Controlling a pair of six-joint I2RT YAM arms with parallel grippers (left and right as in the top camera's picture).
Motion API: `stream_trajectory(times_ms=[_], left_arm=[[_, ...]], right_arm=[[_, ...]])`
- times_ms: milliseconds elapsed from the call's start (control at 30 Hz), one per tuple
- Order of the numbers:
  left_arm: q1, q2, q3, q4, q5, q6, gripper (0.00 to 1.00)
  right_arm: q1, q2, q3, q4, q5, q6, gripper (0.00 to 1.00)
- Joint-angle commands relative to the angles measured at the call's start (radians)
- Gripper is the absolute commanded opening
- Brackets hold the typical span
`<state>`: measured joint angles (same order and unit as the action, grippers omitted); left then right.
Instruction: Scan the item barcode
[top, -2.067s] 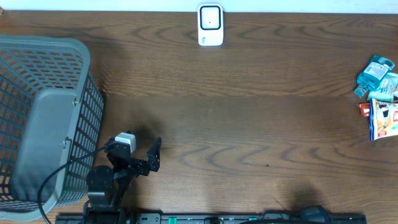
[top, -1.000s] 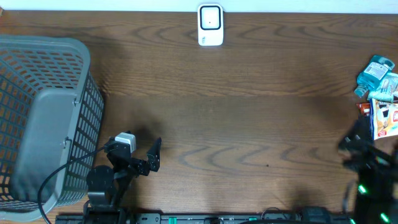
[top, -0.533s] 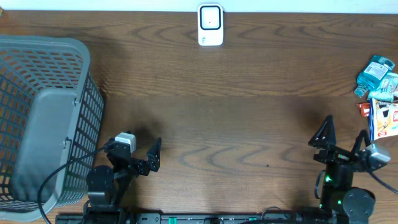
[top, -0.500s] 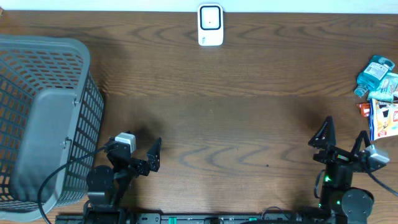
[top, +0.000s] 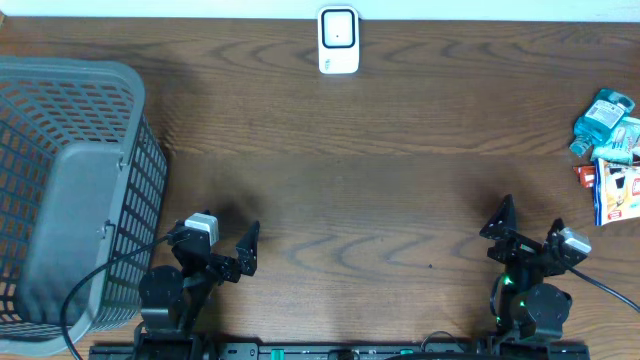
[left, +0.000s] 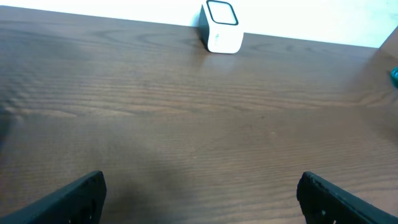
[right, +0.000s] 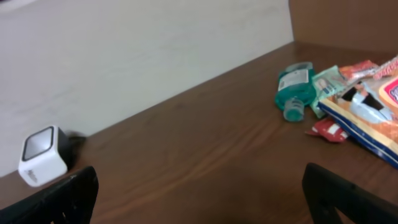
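i seem to be working a mock shop checkout on a wooden table (top: 380, 170). a white barcode scanner (top: 338, 40) stands at the far edge, a grey shopping basket (top: 150, 185) sits left, and packaged goods (top: 612, 150) lie right.

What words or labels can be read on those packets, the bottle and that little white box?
Big packet: red logo and print, too blurred to read.
Teal bottle: label too small to read.
Small red packet: too blurred to read.
White box: no writing visible.
No text is legible in any view.
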<state>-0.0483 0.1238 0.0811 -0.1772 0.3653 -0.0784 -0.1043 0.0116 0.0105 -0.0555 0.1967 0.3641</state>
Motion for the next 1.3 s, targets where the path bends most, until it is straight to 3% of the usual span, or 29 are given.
stream_trajectory(times_ms=[0, 733, 1100, 1267], left_arm=[[0.003, 0.000, -0.014, -0.027, 0.012, 0.002, 0.98], [0.003, -0.034, -0.014, -0.019, 0.005, 0.002, 0.98], [0.001, -0.122, -0.078, 0.124, -0.196, 0.001, 0.98], [-0.026, -0.122, -0.077, 0.113, -0.288, 0.001, 0.98]], right_arm=[[-0.006, -0.006, -0.005, 0.000, -0.005, -0.014, 0.99], [-0.006, -0.006, -0.005, 0.000, -0.005, -0.014, 0.99], [-0.006, -0.006, -0.005, 0.000, -0.005, -0.014, 0.99], [-0.006, -0.006, -0.005, 0.000, -0.005, -0.014, 0.99]])
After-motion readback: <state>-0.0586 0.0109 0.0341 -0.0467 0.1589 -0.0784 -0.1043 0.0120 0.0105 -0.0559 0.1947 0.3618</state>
